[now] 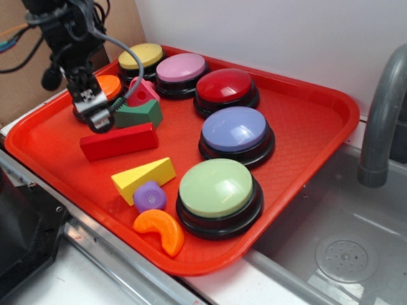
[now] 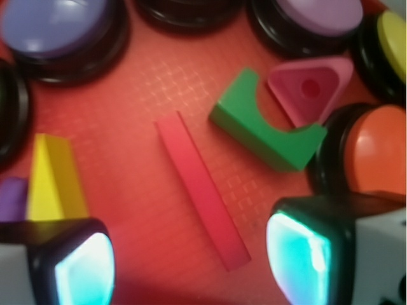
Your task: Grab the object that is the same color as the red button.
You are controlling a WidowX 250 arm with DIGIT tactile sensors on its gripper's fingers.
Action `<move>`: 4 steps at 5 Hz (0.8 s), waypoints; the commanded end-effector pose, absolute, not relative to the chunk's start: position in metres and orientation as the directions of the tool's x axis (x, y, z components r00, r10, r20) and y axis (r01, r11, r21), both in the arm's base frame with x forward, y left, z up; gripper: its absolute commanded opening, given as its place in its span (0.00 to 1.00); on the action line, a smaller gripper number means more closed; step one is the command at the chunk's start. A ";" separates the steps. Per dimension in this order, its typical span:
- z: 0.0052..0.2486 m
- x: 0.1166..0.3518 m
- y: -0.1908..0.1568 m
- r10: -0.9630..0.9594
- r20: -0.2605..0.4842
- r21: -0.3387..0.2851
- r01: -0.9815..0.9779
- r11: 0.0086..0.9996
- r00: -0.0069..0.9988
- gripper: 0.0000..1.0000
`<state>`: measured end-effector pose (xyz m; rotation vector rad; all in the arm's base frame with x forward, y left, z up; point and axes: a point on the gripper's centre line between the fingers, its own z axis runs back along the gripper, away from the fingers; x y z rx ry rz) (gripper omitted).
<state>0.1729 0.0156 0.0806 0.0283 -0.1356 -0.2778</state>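
Note:
The object, a long glossy red bar block, lies flat on the red tray left of centre. In the wrist view the bar block runs diagonally, its lower end reaching between my fingertips. The red button, a dark-red dome on a black base, stands at the tray's back; the wrist view shows only part of its base. My gripper hangs just above and behind the bar's left end, in front of the orange button. The gripper is open, with nothing held between its glowing pads.
Close by are a green notched block, a pink triangular block and an orange button. Yellow, pink, purple and light-green buttons, a yellow wedge, a purple piece and an orange crescent share the tray. A sink lies right.

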 end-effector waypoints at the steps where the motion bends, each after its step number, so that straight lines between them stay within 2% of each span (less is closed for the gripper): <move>1: 0.047 0.183 0.020 -0.237 0.127 0.065 0.230 0.971 0.963 1.00; 3: 0.022 0.185 0.020 -0.205 0.097 0.068 0.199 0.978 0.974 1.00; 4: 0.018 0.184 0.020 -0.156 0.116 0.062 0.150 0.987 0.981 0.00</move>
